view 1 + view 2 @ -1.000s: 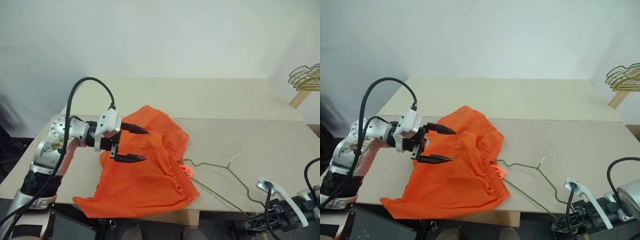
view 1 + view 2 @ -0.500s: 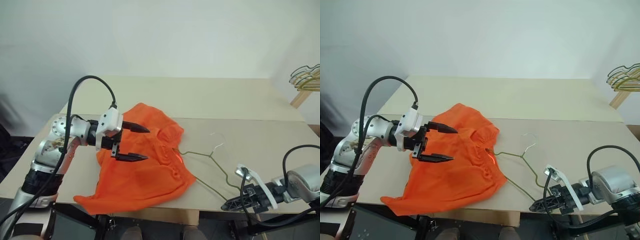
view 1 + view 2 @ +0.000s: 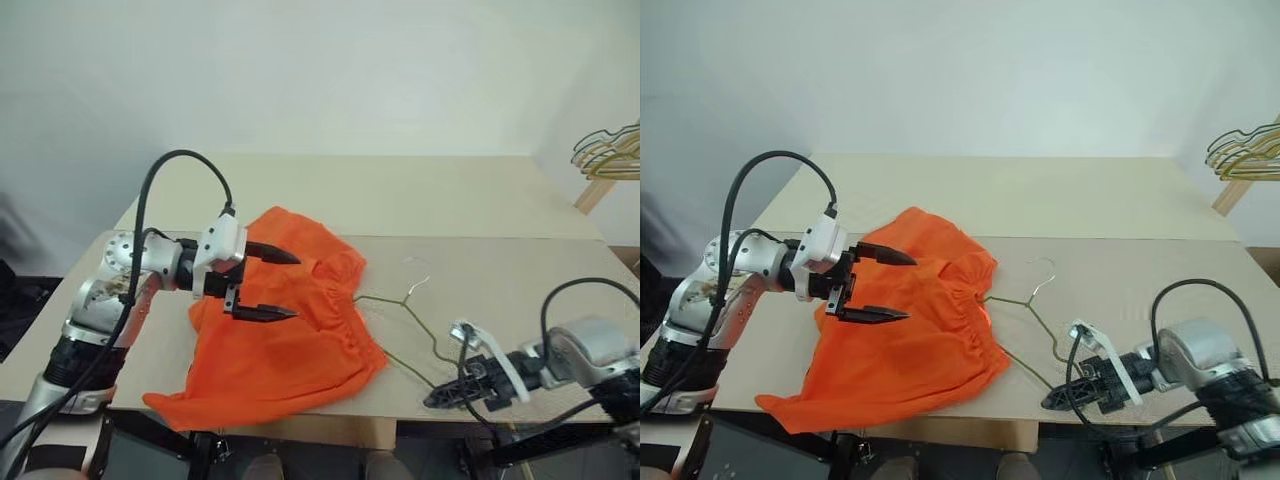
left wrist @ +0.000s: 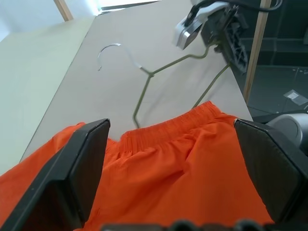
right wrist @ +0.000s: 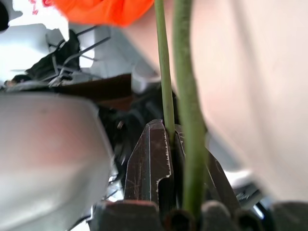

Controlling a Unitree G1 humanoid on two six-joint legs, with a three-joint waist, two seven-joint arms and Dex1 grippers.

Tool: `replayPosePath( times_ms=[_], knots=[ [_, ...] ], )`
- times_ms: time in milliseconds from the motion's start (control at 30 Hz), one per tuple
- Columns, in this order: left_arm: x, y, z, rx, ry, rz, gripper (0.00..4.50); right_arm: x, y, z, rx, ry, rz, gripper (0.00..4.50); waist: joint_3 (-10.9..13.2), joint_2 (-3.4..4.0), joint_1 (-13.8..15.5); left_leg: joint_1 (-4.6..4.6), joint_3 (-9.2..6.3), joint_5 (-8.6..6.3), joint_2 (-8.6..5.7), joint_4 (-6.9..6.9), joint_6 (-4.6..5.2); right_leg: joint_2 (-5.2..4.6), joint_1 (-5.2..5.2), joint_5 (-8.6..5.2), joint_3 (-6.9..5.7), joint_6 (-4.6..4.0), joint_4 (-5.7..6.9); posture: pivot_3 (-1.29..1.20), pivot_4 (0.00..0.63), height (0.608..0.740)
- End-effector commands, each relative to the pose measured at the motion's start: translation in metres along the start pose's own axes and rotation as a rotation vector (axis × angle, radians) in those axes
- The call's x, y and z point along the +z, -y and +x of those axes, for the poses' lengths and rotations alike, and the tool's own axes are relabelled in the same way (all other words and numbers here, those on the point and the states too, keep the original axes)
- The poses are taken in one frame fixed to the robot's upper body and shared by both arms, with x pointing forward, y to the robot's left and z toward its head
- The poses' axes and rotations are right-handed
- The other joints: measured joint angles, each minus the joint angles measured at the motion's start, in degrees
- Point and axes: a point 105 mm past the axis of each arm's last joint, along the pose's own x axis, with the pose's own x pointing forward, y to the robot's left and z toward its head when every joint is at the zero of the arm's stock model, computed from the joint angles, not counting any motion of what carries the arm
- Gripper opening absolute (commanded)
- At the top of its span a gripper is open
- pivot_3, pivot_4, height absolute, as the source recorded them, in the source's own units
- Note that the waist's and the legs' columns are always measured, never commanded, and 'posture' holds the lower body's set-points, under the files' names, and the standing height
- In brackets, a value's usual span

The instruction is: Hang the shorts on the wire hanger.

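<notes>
Our right claw (image 3: 1055, 398) is clamped on the wire hanger (image 3: 1025, 312); our left claw (image 3: 885, 286) hovers wide open over the shorts (image 3: 910, 350).

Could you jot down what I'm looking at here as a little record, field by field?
Surface: pale table
Garment: orange shorts, lying crumpled on the table
Hanger: thin wire hanger, one end tucked into the shorts' waistband
Left gripper: open, over the shorts, holding nothing
Right gripper: shut on the wire hanger's corner at the table's near edge
Background: bunch of hangers
</notes>
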Motion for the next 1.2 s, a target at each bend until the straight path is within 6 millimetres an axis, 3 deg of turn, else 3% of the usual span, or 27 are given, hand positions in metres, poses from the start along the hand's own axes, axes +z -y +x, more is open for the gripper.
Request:
replayPosePath(
  times_ms=[33, 133, 333, 533, 733, 900, 1033, 1200],
  knots=[
    [0.006, -0.003, -0.005, 0.021, -0.006, 0.041, 4.45, 0.002, -0.005, -0.004, 0.002, -0.008, -0.003, 0.00, 0.00, 0.00, 0.56, -0.09, -0.03, 0.00, 0.00, 0.01, 0.00, 0.00, -0.09, 0.00, -0.03, 0.00, -0.01, 0.02, 0.023, 0.740],
    [0.005, -0.001, -0.006, 0.026, -0.009, 0.040, 4.45, 0.023, 0.008, -0.008, -0.043, 0.100, 0.066, 0.00, -0.01, -0.02, 0.79, -0.17, -0.04, 0.00, -0.02, 0.09, 0.00, -0.02, -0.13, 0.01, -0.04, -0.01, 0.00, 0.02, 0.020, 0.740],
    [0.004, 0.001, -0.006, 0.031, -0.013, 0.042, 4.45, 0.042, -0.020, -0.017, 0.104, 0.193, -0.015, 0.00, -0.10, 0.11, 1.25, -0.01, -0.06, 0.00, 0.04, -0.02, 0.00, 0.09, -0.06, 0.06, -0.04, -0.08, 0.02, 0.03, 0.016, 0.740],
    [0.004, 0.000, -0.007, 0.034, -0.017, 0.050, 4.45, 0.047, -0.030, -0.034, 0.179, 0.327, -0.044, 0.00, -0.10, 0.11, 1.33, -0.07, -0.06, 0.01, 0.03, 0.02, 0.00, 0.07, -0.06, 0.06, -0.07, -0.09, 0.01, 0.04, 0.001, 0.740],
    [0.004, -0.002, -0.006, 0.031, -0.021, 0.065, 4.45, 0.031, -0.013, -0.009, 0.059, 0.190, -0.015, 0.00, -0.12, 0.11, 0.97, -0.04, -0.05, 0.01, 0.06, 0.02, 0.00, 0.09, -0.07, 0.06, -0.05, -0.09, 0.02, 0.03, 0.000, 0.740],
    [0.004, -0.004, -0.006, 0.032, -0.021, 0.072, 4.45, 0.025, -0.005, -0.001, -0.013, 0.097, -0.038, 0.00, -0.12, 0.12, 1.06, -0.05, -0.04, 0.01, 0.05, 0.02, 0.00, 0.08, -0.07, 0.06, -0.04, -0.09, 0.04, 0.04, 0.000, 0.740],
    [0.002, 0.000, -0.002, 0.019, -0.025, 0.067, 4.45, 0.009, -0.012, -0.004, -0.010, 0.015, -0.077, 0.00, -0.12, 0.12, 1.33, -0.09, -0.05, 0.01, 0.05, 0.02, 0.00, 0.08, -0.10, 0.06, -0.07, -0.08, 0.01, 0.03, 0.000, 0.740],
    [-0.013, 0.021, 0.010, -0.058, -0.048, 0.039, 4.45, -0.028, -0.025, -0.002, 0.019, -0.085, -0.060, 0.00, -0.13, 0.12, 1.43, -0.11, -0.07, 0.01, 0.06, 0.02, 0.00, 0.08, -0.09, 0.06, -0.09, -0.08, -0.02, 0.01, 0.000, 0.740]
  ],
)
